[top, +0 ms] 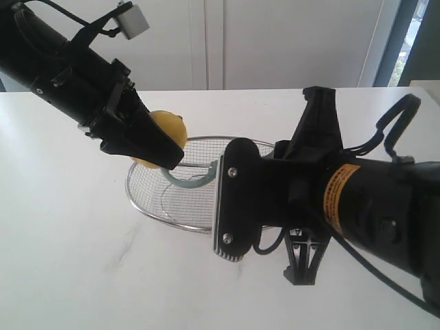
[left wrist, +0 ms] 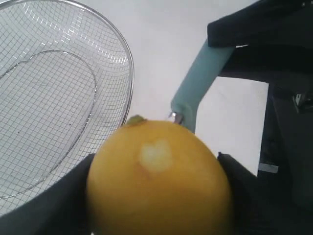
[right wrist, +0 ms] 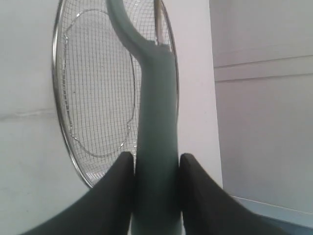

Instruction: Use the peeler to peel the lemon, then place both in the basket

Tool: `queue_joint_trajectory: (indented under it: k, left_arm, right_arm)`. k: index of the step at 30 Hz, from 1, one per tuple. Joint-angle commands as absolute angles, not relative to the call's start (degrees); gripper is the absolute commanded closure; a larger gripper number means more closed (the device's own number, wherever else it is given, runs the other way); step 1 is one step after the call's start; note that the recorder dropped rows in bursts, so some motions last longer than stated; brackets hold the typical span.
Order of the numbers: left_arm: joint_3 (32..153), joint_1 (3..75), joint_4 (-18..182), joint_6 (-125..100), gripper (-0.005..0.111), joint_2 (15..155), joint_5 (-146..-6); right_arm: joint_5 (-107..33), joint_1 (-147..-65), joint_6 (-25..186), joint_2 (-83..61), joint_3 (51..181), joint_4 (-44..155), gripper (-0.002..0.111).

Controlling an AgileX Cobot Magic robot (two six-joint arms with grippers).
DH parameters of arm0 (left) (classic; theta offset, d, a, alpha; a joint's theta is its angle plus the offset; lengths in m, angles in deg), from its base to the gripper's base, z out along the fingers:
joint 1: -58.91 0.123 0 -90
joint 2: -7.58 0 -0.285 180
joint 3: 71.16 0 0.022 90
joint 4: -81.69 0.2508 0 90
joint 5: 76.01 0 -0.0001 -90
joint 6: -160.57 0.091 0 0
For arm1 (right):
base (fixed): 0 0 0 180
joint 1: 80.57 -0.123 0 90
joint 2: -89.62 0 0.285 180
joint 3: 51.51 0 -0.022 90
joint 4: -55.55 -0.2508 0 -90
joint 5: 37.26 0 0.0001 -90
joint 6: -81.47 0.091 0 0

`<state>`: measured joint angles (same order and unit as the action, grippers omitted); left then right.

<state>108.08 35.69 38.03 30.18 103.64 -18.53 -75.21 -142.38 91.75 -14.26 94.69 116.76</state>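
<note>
The left gripper [top: 157,146] clasps the lemon [left wrist: 161,181] at ten o'clock of the basket [left wrist: 131,73]; the right gripper [right wrist: 156,164] pinches the peeler [right wrist: 155,107] by its handle.

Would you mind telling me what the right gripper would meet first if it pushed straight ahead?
Probably the lemon held by the left gripper: the peeler head sits against it, though depth is unclear.

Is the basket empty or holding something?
Empty: the basket shows only bare mesh; the lemon is held near its rim.

The peeler [top: 187,181] hangs above the basket [top: 157,201], with the lemon [top: 172,128] to its left.
</note>
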Motion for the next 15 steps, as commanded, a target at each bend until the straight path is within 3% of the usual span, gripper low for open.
queue_joint_trajectory:
  k: [1, 8, 15]
  left_arm:
    - [108.33, 35.96, 36.43, 28.97, 0.107, 103.33, -17.09]
    - [108.33, 35.96, 35.81, 28.88, 0.107, 103.33, -16.44]
    - [108.33, 35.96, 35.81, 28.88, 0.107, 103.33, -16.44]
  right_arm:
    - [-72.24, -138.69, 92.18, -12.93, 94.42, 117.78, 0.108]
    - [-65.29, -135.34, 92.18, -6.36, 94.53, 120.6, 0.108]
    - [-65.41, -139.01, 92.18, -9.74, 94.75, 120.6, 0.108]
